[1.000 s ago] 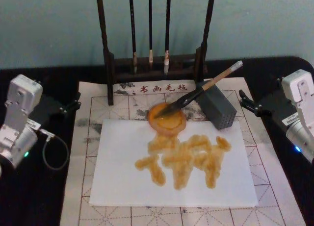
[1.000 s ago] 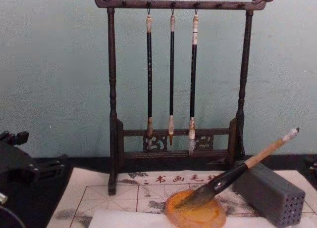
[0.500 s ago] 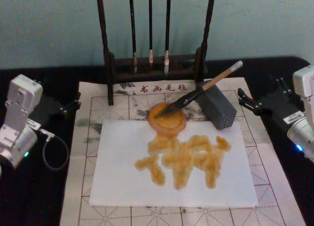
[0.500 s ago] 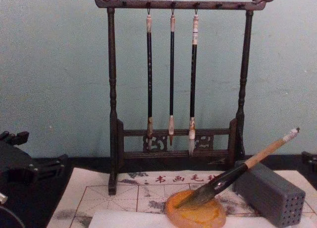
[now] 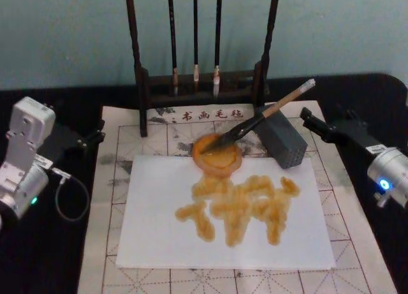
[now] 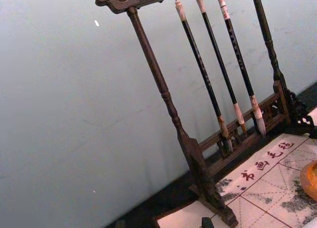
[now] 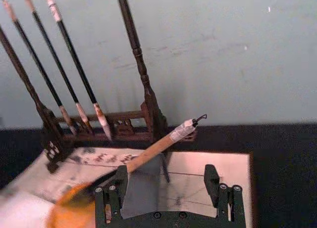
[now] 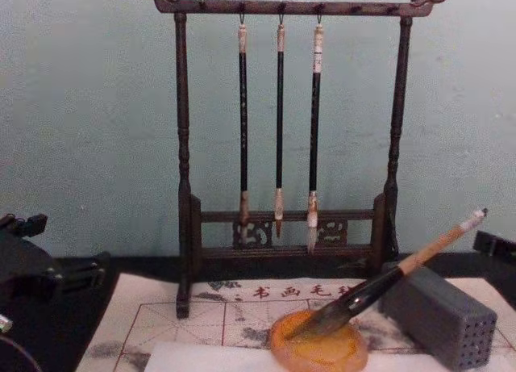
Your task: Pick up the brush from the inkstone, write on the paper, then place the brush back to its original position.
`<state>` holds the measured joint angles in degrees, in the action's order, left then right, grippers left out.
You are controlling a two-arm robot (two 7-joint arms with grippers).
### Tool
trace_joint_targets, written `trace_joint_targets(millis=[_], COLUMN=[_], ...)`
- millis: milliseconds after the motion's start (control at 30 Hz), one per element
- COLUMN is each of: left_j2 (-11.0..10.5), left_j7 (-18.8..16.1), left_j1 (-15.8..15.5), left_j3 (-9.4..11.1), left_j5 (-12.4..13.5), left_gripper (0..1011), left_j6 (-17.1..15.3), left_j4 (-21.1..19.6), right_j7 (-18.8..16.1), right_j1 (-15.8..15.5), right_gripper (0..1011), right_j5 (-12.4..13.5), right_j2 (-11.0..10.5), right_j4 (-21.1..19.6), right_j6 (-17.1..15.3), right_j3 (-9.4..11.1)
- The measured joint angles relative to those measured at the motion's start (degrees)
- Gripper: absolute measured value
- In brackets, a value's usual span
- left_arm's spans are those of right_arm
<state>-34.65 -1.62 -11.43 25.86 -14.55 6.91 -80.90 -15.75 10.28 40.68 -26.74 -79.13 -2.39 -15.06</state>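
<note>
A black tabletop [image 5: 44, 262] was covered by a gridded mat [image 5: 105, 198], and a brush rack [image 8: 184, 146] was stood at the mat's far edge. A white paper [image 5: 153, 236], marked with amber strokes [image 5: 242, 205], was laid on the mat. The left gripper [image 5: 95, 136] was held by the mat's left edge; it was open. The right gripper [image 7: 166, 171] was held near the grey block [image 5: 284, 141], jaws spread, apart from the brush [image 5: 255, 120]. The inkstone [image 5: 217, 157] was set at the paper's far edge. The brush was rested with its tuft in the inkstone and its shaft leaned on the block.
</note>
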Motion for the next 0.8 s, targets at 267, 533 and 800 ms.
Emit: trace_joint_targets(millis=[267,533,800], left_j2=[0.00,0.00,0.00], left_j7=[0.00,0.00,0.00], left_j1=[0.00,0.00,0.00], left_j3=[0.00,0.00,0.00], left_j5=[0.00,0.00,0.00], left_gripper=[1001,1001,1001], left_j6=[0.00,0.00,0.00], left_j4=[0.00,0.00,0.00], right_j7=[-1.07,0.92,2.99], right_j1=[1.47,3.79,5.99], right_gripper=[1002,1002,1002], right_j5=[9.81,17.79,22.29], right_j2=[4.35,7.44,9.45], right_j4=[2.27,4.82,6.88], right_j6=[-7.57,-13.23,-15.87], right_j3=[3.08,4.67,5.09])
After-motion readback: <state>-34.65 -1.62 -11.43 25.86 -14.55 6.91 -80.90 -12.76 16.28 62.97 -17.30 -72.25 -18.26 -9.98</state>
